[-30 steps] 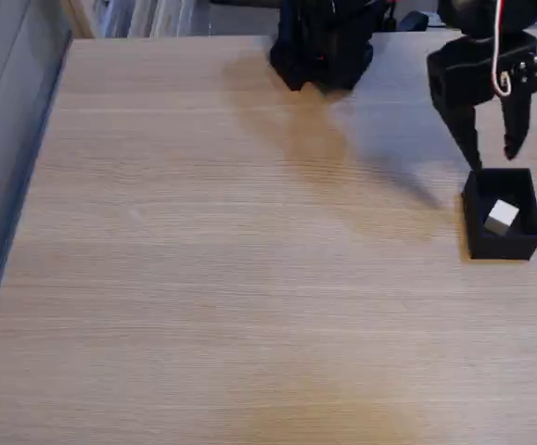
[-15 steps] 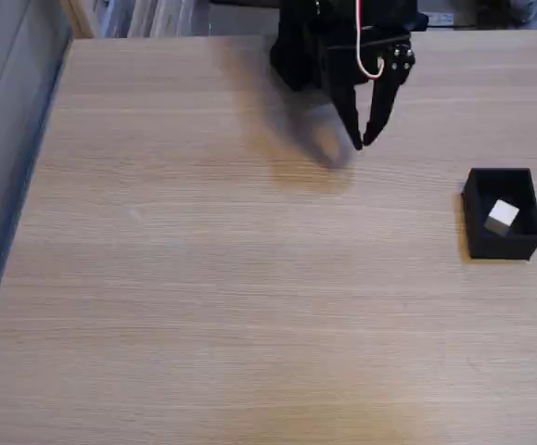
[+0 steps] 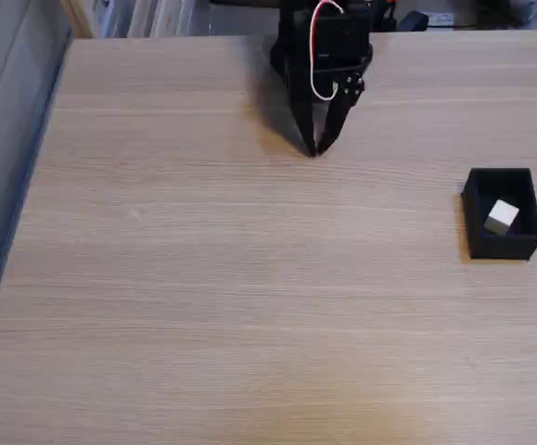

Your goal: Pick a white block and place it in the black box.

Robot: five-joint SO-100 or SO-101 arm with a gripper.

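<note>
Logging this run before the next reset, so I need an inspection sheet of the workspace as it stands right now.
Surface: light wood-grain table, no marks or spills seen.
Job's things: white block lies inside the black box at the right side of the fixed view.
Clutter: nothing seen on the table.
Gripper: gripper points down near the table's far edge, well apart from the box, fingertips nearly together, nothing between them.
Cables: a red and white wire loops over the gripper body.
Surroundings: a grey panel with a blue edge along the left; blurred items beyond the far edge.

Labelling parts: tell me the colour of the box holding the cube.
Matte black box, clearest in the fixed view.
</note>
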